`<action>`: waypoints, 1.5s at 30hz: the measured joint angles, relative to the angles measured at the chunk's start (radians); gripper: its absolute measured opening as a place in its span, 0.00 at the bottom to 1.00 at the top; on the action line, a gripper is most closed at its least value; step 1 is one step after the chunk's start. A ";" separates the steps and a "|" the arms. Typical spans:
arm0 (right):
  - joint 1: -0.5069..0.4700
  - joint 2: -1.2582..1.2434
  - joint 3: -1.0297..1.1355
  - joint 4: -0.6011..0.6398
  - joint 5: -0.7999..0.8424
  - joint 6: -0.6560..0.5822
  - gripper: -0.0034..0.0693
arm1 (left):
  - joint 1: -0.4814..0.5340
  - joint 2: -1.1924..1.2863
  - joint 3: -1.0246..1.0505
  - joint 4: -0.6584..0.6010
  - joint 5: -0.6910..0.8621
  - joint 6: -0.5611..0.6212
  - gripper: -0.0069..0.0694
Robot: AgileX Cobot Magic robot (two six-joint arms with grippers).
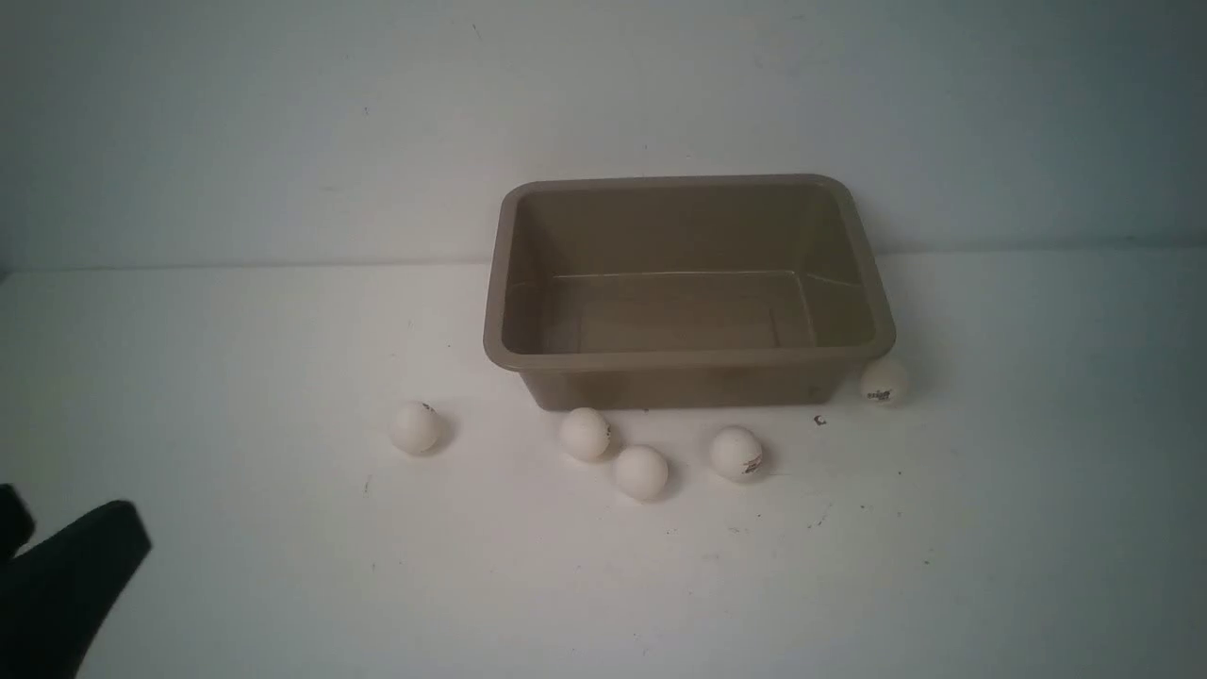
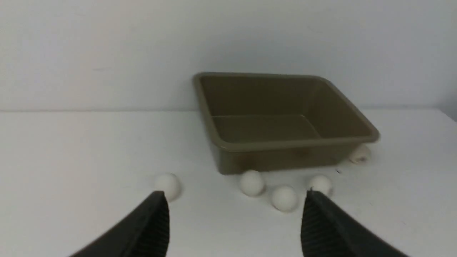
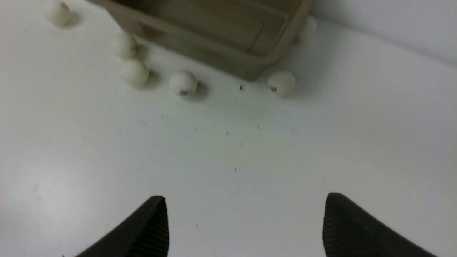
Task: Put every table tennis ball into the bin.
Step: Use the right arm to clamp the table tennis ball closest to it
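The table tennis balls (image 1: 641, 471) lie on the desk (image 1: 236, 566) along the near wall of the bin (image 1: 688, 358), which stands by the desk's far edge. Our left gripper (image 2: 234, 221), near the desk's near-left corner, gapes empty well short of them; our right gripper (image 3: 244, 221) likewise.
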 joint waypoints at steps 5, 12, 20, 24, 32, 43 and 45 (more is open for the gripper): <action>0.080 0.141 0.000 -0.012 -0.081 -0.059 0.77 | 0.000 0.110 -0.074 -0.115 0.054 0.205 0.68; 0.116 0.284 0.000 -0.031 -0.258 -0.224 0.75 | 0.000 0.213 -0.095 -0.144 0.059 0.295 0.68; 0.117 0.416 -0.001 -0.032 -0.388 -0.260 0.68 | 0.000 0.237 -0.095 -0.144 0.061 0.342 0.68; 0.099 0.539 -0.001 -0.055 -0.399 -0.254 0.68 | 0.000 0.237 -0.095 -0.142 0.061 0.355 0.68; -0.062 0.608 -0.001 0.008 -0.525 -0.408 0.68 | 0.000 0.237 -0.095 -0.111 0.061 0.357 0.68; -0.462 0.642 -0.004 0.764 -0.374 -0.741 0.67 | 0.000 0.237 -0.095 -0.102 0.061 0.357 0.68; -0.493 0.673 -0.024 0.850 -0.283 -0.805 0.66 | 0.000 0.237 -0.095 -0.101 0.061 0.357 0.68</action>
